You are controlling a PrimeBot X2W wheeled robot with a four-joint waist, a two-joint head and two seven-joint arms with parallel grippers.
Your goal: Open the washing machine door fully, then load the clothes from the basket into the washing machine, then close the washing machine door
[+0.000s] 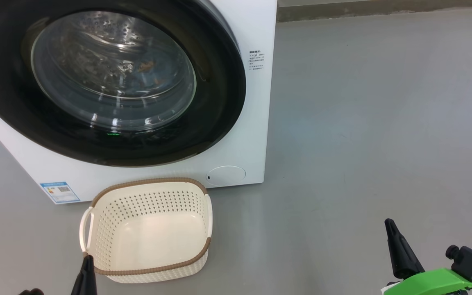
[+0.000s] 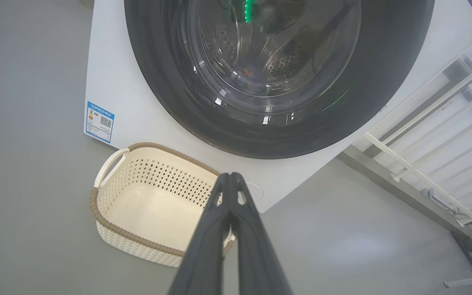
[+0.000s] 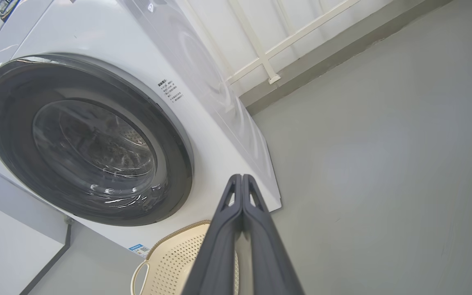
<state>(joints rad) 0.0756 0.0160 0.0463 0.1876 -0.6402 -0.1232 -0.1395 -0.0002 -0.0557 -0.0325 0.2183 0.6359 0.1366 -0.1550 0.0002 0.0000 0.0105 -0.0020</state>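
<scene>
The washing machine [image 1: 256,123] is a white box on the grey floor. Its door [image 1: 219,102], a glossy black ring around a glass bowl, sits flush and closed. Through the glass, small orange-brown marks of the clothes [image 1: 146,65] show dimly in the drum. The cream basket [image 1: 150,180] stands in front of the machine with nothing in it. My left gripper [image 1: 87,257] is shut, its tip at the basket's near-left rim. My right gripper [image 1: 389,223] is shut too, over bare floor well to the right. The wrist views show each pair of fingers [image 2: 231,175] [image 3: 241,177] pressed together.
A blue label sticker [image 1: 60,191] and a round white hatch [image 1: 225,174] sit low on the machine's front. Grey floor [image 1: 363,123] stretches to the right. A white railing [image 2: 445,123] and a skirting strip [image 1: 383,10] lie behind the machine.
</scene>
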